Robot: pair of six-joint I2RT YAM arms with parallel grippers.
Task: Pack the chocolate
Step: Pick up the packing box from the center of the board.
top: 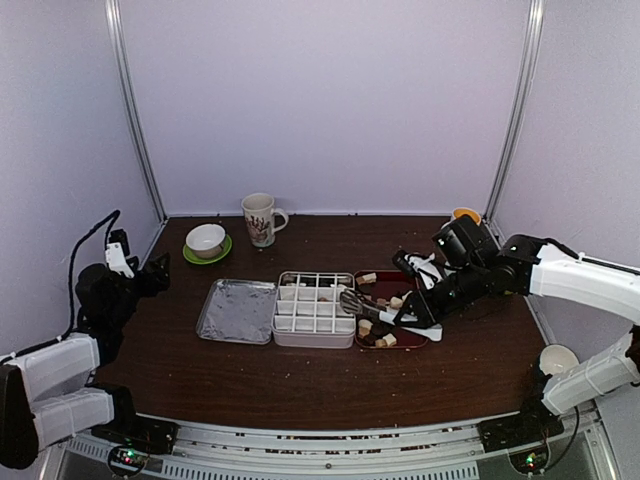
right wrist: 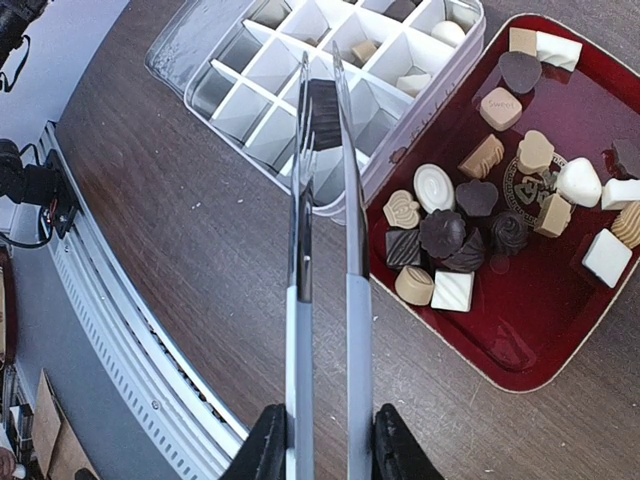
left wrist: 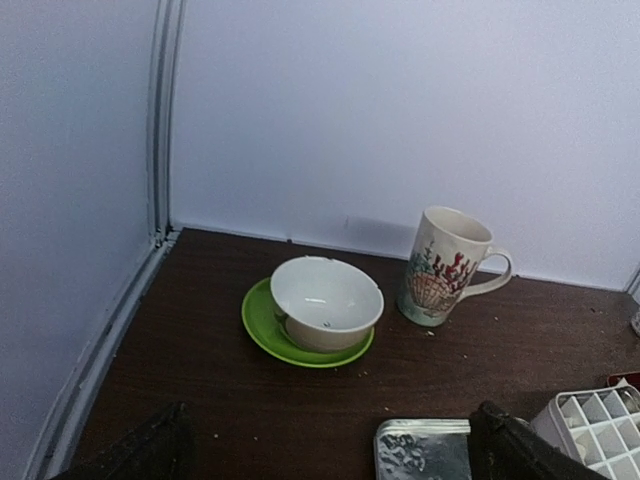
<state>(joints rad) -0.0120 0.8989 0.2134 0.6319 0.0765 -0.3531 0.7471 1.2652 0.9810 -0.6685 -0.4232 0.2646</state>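
The right end effector (right wrist: 330,450) was partly closed, squeezing the handles of the tongs (right wrist: 352,300). The blades ran straight out ahead of it, and near their tips they pinched what looked like a dark ridged piece (right wrist: 322,115). That piece hung over the box (right wrist: 400,150), above cells on the side nearest the end effector. The rest of the chocolate (right wrist: 440,232) lay to the right of the tongs in the red tray (right wrist: 520,330), which touched the box. A few pieces already sat in cells beyond the tips. The left end effector (left wrist: 330,455) was wide open, held nothing and was moving well apart from the work, high over the tabletop (left wrist: 200,400).

The step in hand seemed to be placing the pinched piece. To do it well, the tips should be centred over one empty cell, not over a divider. They should then come down until the piece sits between the cell walls. The squeeze should be eased only a little, so the blades spring apart without flicking the piece out. After that the tongs should rise straight up, clear of the dividers, before swinging right toward the tray. Too hard a grip risks marking the chocolate, and too loose a grip could drop it early.
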